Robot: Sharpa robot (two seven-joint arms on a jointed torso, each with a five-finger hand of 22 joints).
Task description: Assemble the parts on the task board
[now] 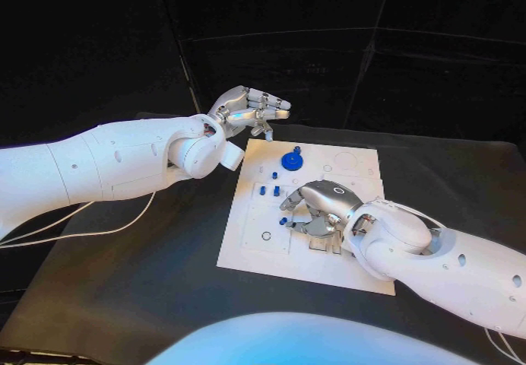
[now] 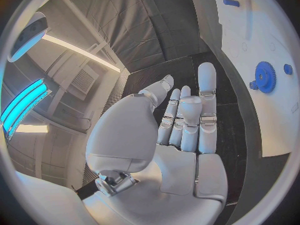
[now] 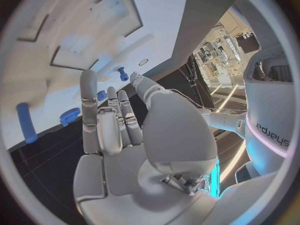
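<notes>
Right hand hovered low over the task board, fingers curled, clasping nothing.
Left hand hung beyond the board's far edge, loosely curled and empty; a blue gear and small pegs sat on the board.
</notes>
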